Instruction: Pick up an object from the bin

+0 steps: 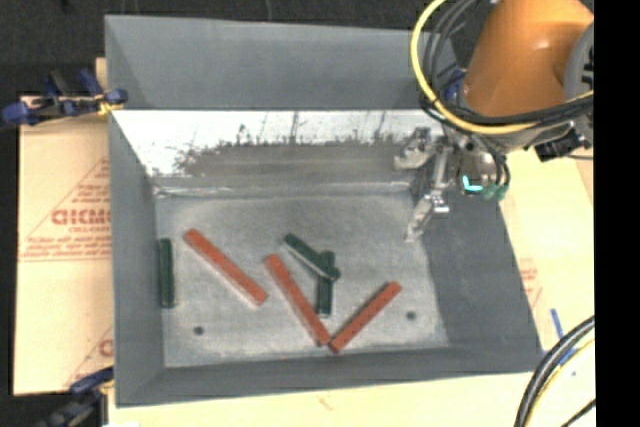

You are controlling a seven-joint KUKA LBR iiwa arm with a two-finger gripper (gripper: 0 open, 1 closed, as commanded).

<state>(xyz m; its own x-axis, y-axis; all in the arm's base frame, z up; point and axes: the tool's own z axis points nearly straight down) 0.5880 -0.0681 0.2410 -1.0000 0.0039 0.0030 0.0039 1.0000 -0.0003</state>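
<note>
Camera view: the jaws hang below the orange-covered wrist [525, 45] at the far right corner of the bin [300, 65] floor, close to the right sloping wall. Whether they are spread or pressed together cannot be told. Open floor lies beneath and left of them. Well apart, towards the near side, a red stick [365, 315] meets a second red stick [297, 299] in a V. Two dark green sticks [305, 253] lie between. Farther left lie a third red stick [225, 267] and a lone green stick [165, 272] by the left wall.
</note>
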